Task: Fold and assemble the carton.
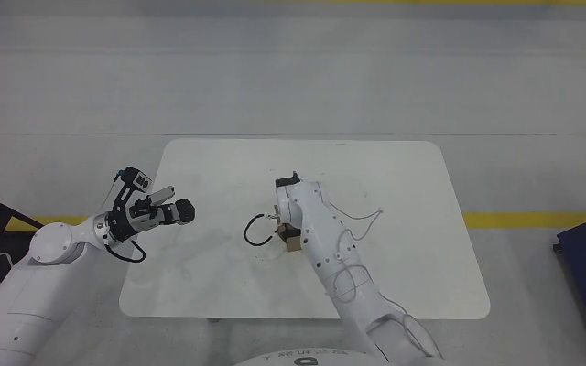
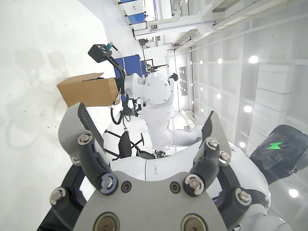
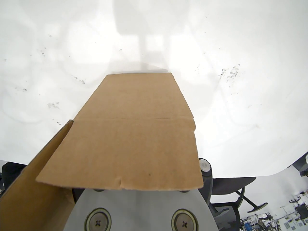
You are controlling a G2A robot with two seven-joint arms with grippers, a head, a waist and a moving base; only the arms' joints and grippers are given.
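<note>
A brown cardboard carton point(image 2: 89, 90) rests with one end against the white table point(image 1: 394, 183) near its middle, one end flap partly raised. The right gripper point(image 2: 119, 88) meets the carton's other end, with the arm bent down over it point(image 1: 291, 240). In the right wrist view a carton panel point(image 3: 134, 133) lies over that gripper and a side wall point(image 3: 36, 188) drops away beside it. My left gripper point(image 2: 146, 112) is open and holds nothing. It hovers over the table's left edge point(image 1: 183, 212), well apart from the carton and pointing towards it.
A black cable point(image 1: 256, 233) loops from the right wrist just left of the carton, and a thin white cable point(image 1: 362, 220) trails on its right. Bare tabletop surrounds the carton on all sides. A yellow floor line point(image 1: 522, 220) runs past the table's right edge.
</note>
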